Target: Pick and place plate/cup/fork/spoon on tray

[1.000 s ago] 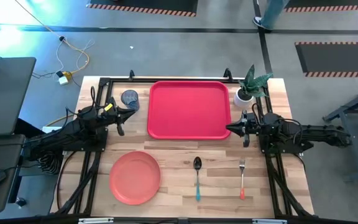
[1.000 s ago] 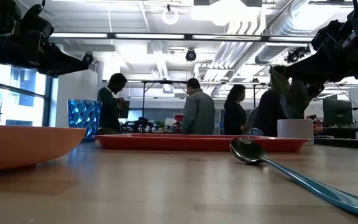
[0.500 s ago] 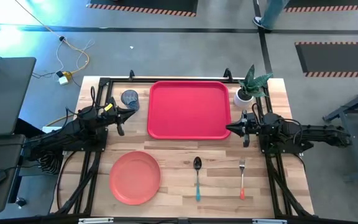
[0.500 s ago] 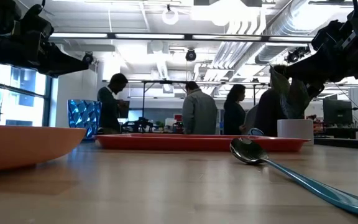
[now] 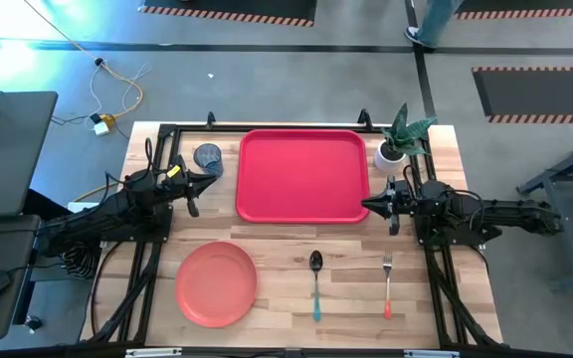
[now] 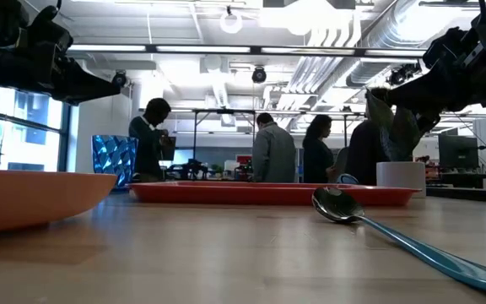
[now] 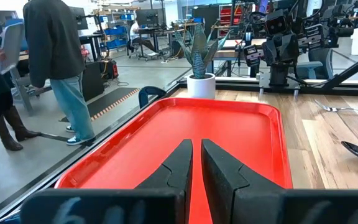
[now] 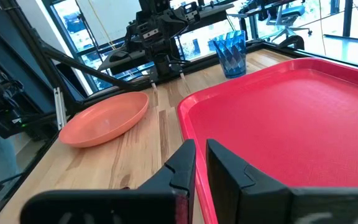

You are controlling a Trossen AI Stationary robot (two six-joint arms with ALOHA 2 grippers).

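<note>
Both fingers (image 5: 207, 180) (image 5: 368, 207) closed, apparently hovering beside the tray (image 5: 303, 175).

The large rectangular plastic tray (image 5: 303, 175) is bright red, plain and unpatterned. The round plastic plate (image 5: 216, 283) is salmon pink, a paler, more orange tone than the tray. The small faceted tumbler (image 8: 231, 55) is translucent blue, turning purple-grey from above. The small spoon (image 5: 316, 281) has a dark metal bowl and a teal-blue handle; the small fork (image 5: 387, 284) has silver tines and an orange-red handle. The little round pot (image 5: 388, 156) is white, its plant (image 7: 197, 46) green with paler streaks. The slatted wooden table (image 5: 286, 324) is light tan. Both arms are black, as are the left gripper (image 7: 194, 165) and right gripper (image 8: 199, 163).
</note>
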